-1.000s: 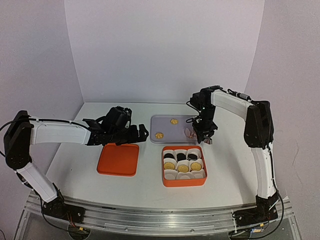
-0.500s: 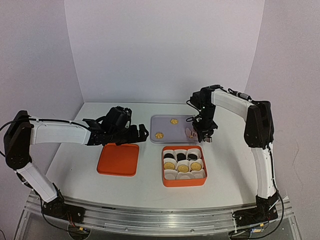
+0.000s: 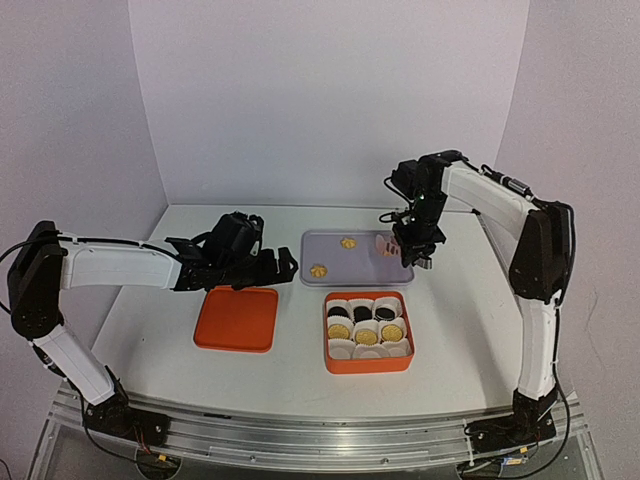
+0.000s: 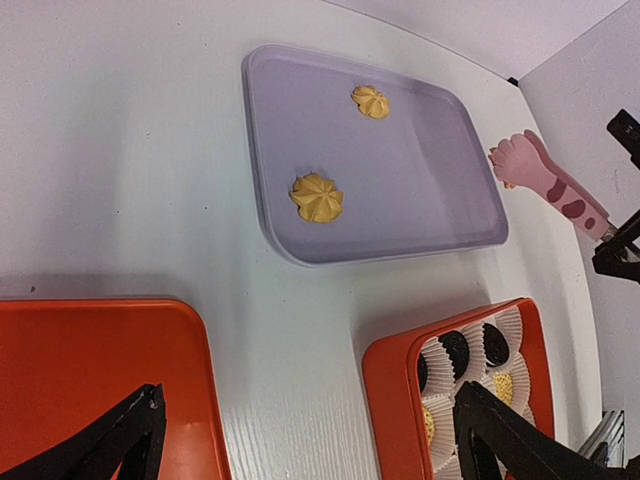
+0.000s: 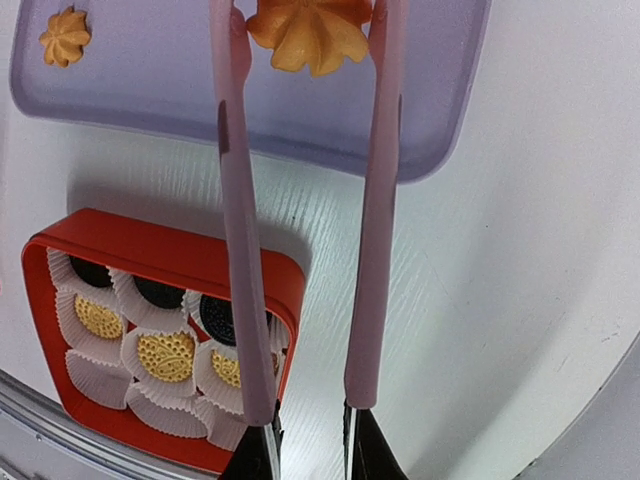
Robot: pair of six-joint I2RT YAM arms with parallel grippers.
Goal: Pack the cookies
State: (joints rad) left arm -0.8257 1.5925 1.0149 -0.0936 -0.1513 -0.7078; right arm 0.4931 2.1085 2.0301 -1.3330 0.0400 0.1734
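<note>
Lilac tray (image 4: 420, 190), plain and pale, with golden-yellow flower cookies (image 4: 317, 197) on it. The tongs (image 4: 550, 185) are soft pink with darker rose spots. Orange-red box (image 5: 185, 240), white pleated cups (image 5: 95, 365), black cookies (image 5: 160, 292) and golden discs (image 5: 165, 352) stamped with dots. The lid (image 4: 90, 380) is flat orange. The table (image 5: 520, 250) is white and faintly wood-grained.

A lilac tray (image 3: 365, 262) lies flat on the white table (image 3: 150, 300). An orange box (image 3: 366, 369) sits just beside it at 6 o'clock, and a shallow orange lid (image 3: 236, 318) lies at 9 o'clock from the box, apart from it. The box is lined with white pleated paper cups (image 5: 92, 366) set three by three. Pink tongs (image 3: 386, 245) with paw-shaped tips hang tilted at the tray's 3 o'clock end, their two arms close together.
</note>
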